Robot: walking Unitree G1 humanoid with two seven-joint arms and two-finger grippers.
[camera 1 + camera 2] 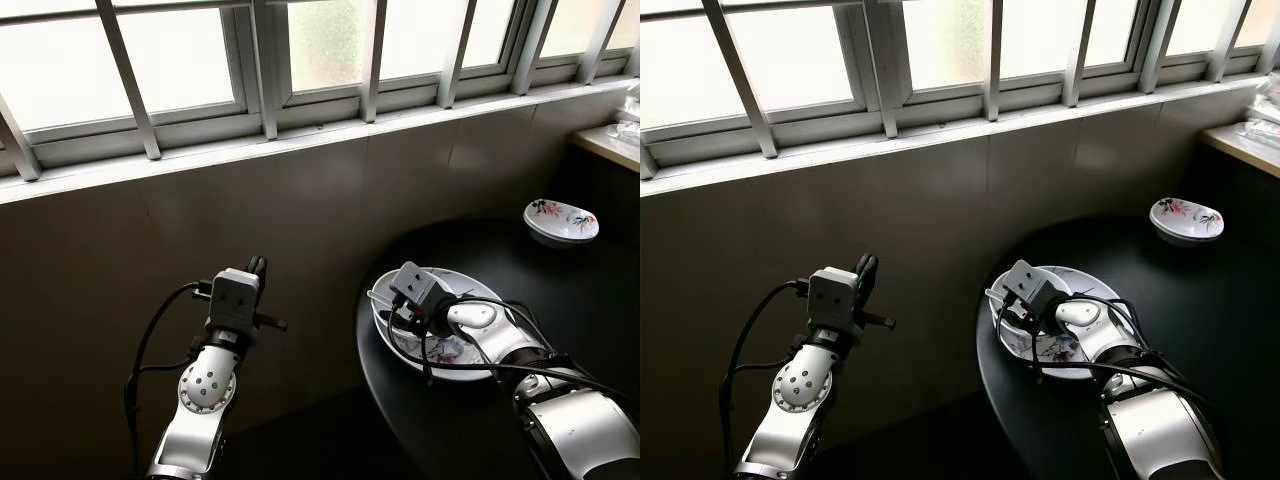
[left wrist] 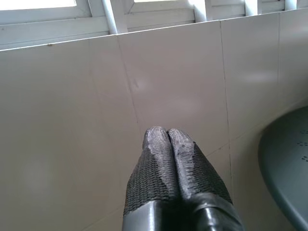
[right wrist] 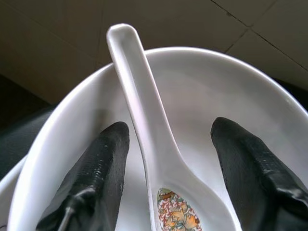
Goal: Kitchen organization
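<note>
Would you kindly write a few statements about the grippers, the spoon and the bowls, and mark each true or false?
1. The right gripper is open, its fingers on either side of the white spoon. True.
2. The spoon lies on the bare table. False: it lies in the white bowl.
3. The left gripper is shut. True.
4. The small flowered bowl is in the left gripper. False: it stands on the black table, apart from both grippers.
</note>
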